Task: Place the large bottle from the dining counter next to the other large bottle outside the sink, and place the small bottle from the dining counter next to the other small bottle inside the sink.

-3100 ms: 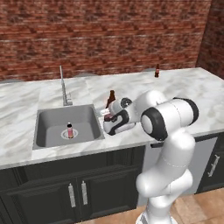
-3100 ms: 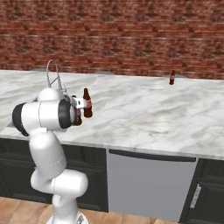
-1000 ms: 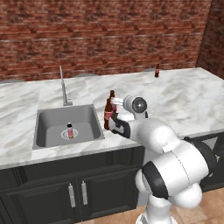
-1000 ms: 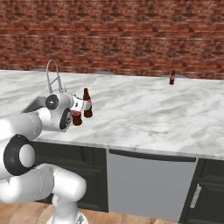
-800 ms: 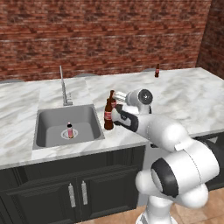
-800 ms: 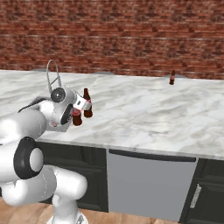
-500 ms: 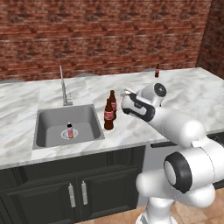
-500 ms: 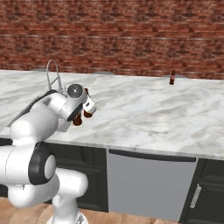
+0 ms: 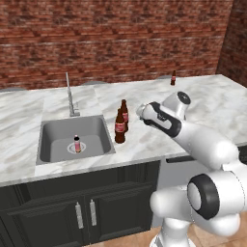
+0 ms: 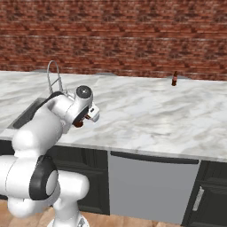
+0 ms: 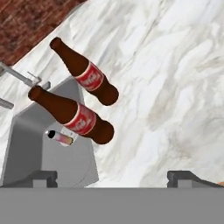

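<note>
Two tall brown bottles with red labels stand side by side on the marble top just right of the sink (image 9: 46, 144). The nearer one is the large bottle (image 9: 119, 126) (image 11: 76, 118), the one behind it the other large bottle (image 9: 124, 115) (image 11: 89, 78). The other small bottle (image 9: 76, 144) (image 11: 61, 138) stands inside the basin. The small bottle (image 9: 172, 77) (image 10: 174, 79) stands far back near the brick wall; I cannot tell the dining counter apart from that marble top. My gripper (image 9: 141, 112) (image 10: 92, 114) (image 11: 114, 178) is open and holds nothing, a short way right of the two bottles.
A chrome tap (image 9: 70, 96) (image 10: 53, 73) rises behind the basin. Black cabinets (image 9: 77, 212) and a grey dishwasher front (image 10: 150, 186) run below the counter. The marble top (image 10: 146, 111) stretches bare to the right of the arm.
The hand has drawn back to the right from the nearer large bottle, which stays upright next to the other. The arm's elbow has swung right and low.
</note>
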